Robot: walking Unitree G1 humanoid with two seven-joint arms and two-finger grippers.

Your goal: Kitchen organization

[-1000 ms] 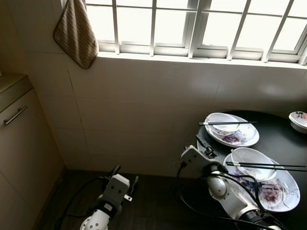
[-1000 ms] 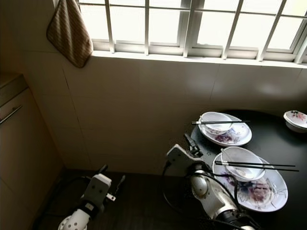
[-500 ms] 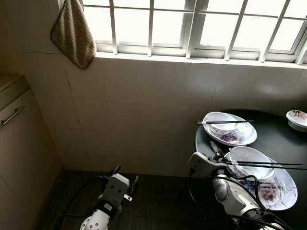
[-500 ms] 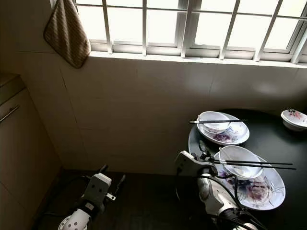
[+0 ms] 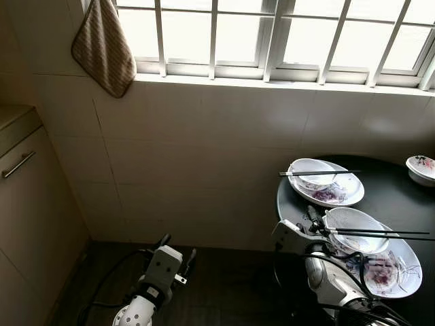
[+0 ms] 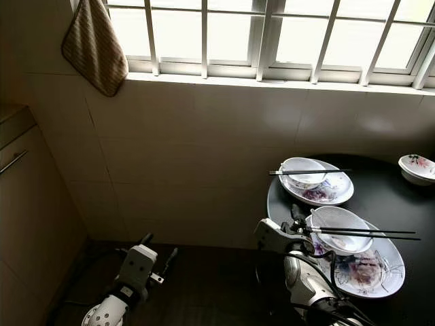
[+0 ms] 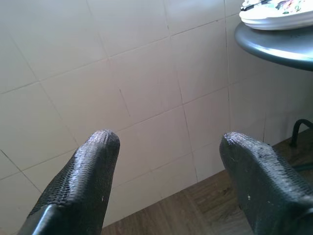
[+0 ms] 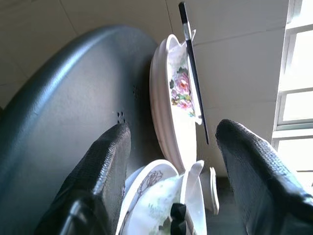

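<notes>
The right gripper (image 5: pixel 314 219), fingers spread and empty, reaches for the near bowl (image 5: pixel 355 223) at four o'clock; chopsticks (image 5: pixel 380 234) lie across it. Next, probably, lifting those first; the left gripper (image 7: pixel 166 181) hangs open.

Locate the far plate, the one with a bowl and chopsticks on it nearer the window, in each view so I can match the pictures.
Left eye view: far plate, right of centre on the black table.
Right eye view: same spot, behind the right pincer.
Left wrist view: a plate's rim sits in one corner on the table edge; which plate, I cannot tell.
Right wrist view: on edge between the fingers.
Shared landmark: the black table.
</notes>
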